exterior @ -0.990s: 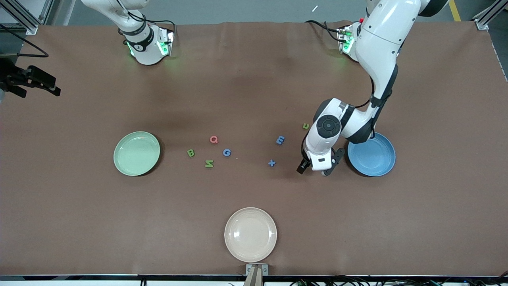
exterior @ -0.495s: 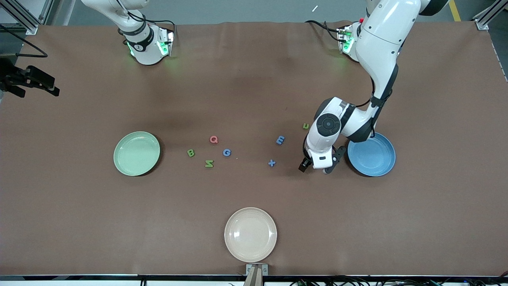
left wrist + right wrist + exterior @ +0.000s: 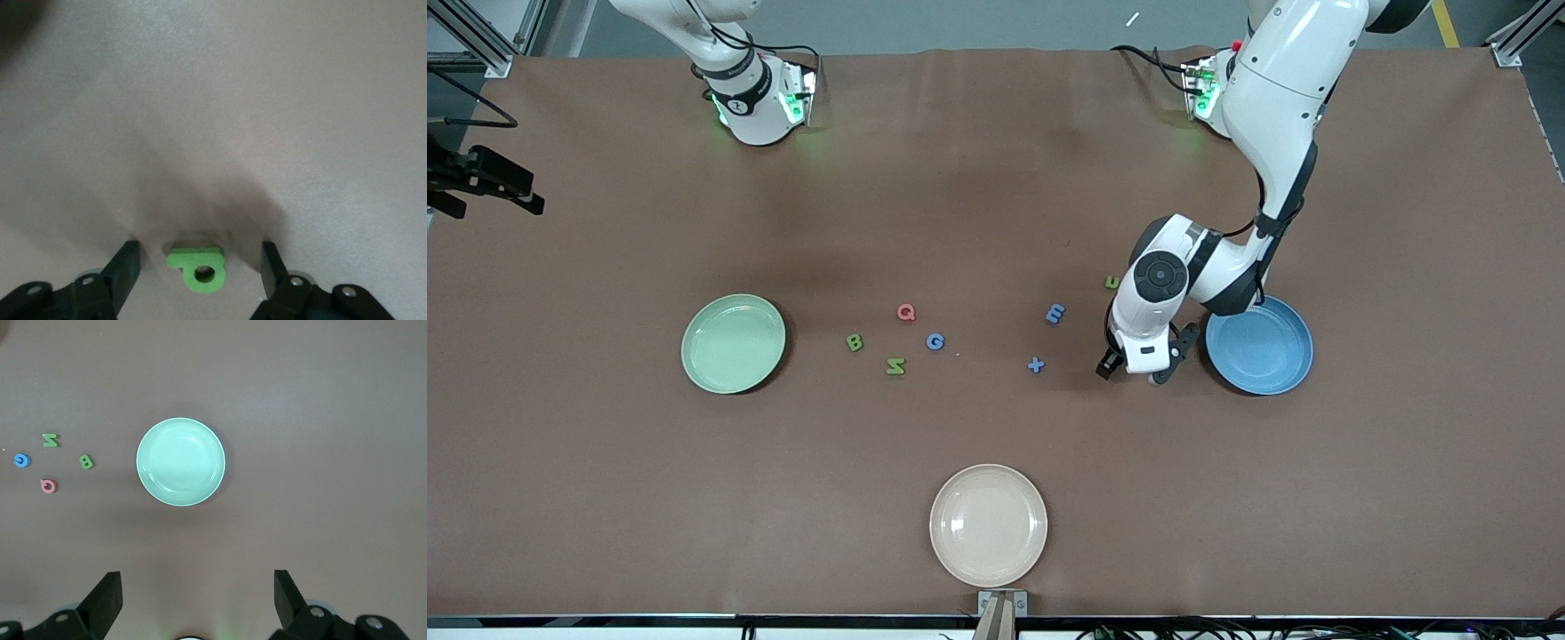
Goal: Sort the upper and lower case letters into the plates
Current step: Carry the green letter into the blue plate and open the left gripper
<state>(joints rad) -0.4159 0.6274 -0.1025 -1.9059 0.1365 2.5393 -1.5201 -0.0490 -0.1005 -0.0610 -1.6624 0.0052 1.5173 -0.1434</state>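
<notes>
Left gripper (image 3: pixel 200 273): I have it low beside the round blue plastic plate (image 3: pixel 1272 360), fingers spread astride a small green foam letter (image 3: pixel 197 267) lying on the brown table (image 3: pixel 996 204), not yet pinching.

Right gripper (image 3: pixel 197 603): waiting, fingers wide, over the round light green plastic plate (image 3: pixel 181 461).

Both arms have glossy white shells with black bands at the joints; the left arm (image 3: pixel 1272 116) carries a round black cap with a ring mark on its wrist, and a black cable runs along its forearm; the right arm (image 3: pixel 734 80) has a dark collar; green lights glow at both bases; the left pincer (image 3: pixel 200 277) and right pincer (image 3: pixel 197 603) have black fingers fixed by silver screws
</notes>
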